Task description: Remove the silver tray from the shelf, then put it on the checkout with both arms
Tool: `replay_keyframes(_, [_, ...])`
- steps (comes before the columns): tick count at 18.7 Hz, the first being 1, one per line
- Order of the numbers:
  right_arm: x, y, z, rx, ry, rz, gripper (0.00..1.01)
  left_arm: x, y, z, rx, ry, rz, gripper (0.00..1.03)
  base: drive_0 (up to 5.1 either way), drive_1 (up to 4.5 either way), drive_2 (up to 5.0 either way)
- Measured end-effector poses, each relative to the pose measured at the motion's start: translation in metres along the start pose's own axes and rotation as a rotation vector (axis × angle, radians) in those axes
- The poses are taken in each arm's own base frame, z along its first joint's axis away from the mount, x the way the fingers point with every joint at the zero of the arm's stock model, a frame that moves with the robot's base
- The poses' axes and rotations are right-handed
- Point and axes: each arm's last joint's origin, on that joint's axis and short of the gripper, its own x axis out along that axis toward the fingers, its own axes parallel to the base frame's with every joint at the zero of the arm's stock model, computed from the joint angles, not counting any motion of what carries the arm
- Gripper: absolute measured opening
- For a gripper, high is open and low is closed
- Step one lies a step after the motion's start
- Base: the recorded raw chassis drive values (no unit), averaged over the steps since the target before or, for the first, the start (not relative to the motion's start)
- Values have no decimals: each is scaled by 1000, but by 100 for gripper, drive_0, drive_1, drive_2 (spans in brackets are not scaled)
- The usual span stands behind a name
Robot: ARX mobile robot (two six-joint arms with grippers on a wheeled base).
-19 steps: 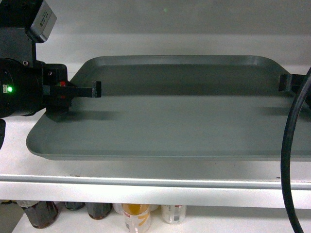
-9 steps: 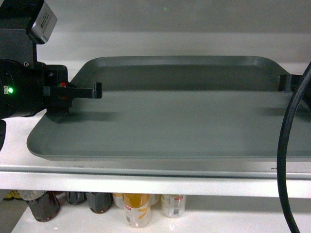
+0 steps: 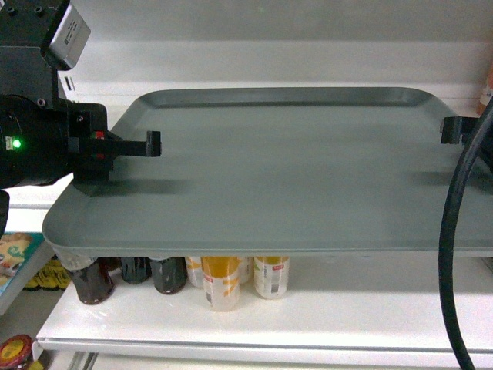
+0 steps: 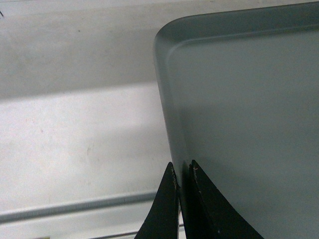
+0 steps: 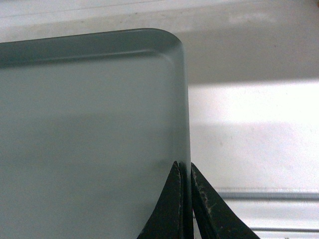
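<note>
one silver tray [image 3: 285,177] hangs level between two pincers, its near edge out over the bottles below it, with the white shelf [image 3: 308,62] and its pale back panel behind its far rim. the left gripper [image 3: 115,154] is clenched on the tray's left rim: in the left wrist view the two black fingers [image 4: 167,209] stand close together with the thin rim caught between them, the tray's flat grey floor spreading to the right of the pincer and the rounded far corner ahead of it. the right gripper [image 5: 183,199] is likewise pinched on the right rim, its two fingers [image 5: 204,209] nearly closed over the raised edge, the tray floor lying to the pincer's left and another rounded corner beyond its tips. in the head view only a short black stub of that right gripper shows at the tray's right edge, partly behind one thick black cable [image 3: 454,254] that curves down the right side.

on the left arm [image 3: 31,146] there is one green light [image 3: 14,142] and a small red part [image 3: 98,135] just behind the pincer.

below the tray, on a lower white shelf board [image 3: 308,316], stand several bottles (their tops are hidden by the tray): three dark ones [image 3: 92,281] beneath the left pincer's side, one orange bottle [image 3: 221,284] and a few pale ones [image 3: 271,277] toward the middle. a coloured packet [image 3: 15,254] shows at the far left edge, and a round lid [image 3: 17,351] in the bottom left corner.
</note>
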Motion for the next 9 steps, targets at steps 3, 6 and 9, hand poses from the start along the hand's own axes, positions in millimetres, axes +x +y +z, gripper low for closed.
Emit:
replay_keyframes(3, [0, 0, 0, 0, 2, -1, 3, 0, 0, 0, 0, 0, 0, 4, 15, -403, 433])
replay_keyframes(6, [0, 0, 1, 0, -5, 1, 3, 0, 0, 0, 0, -3, 0, 4, 23, -395, 441])
replay_keyframes(9, [0, 0, 0, 0, -3, 0, 3, 0, 0, 0, 1, -3, -1, 4, 12, -406, 430])
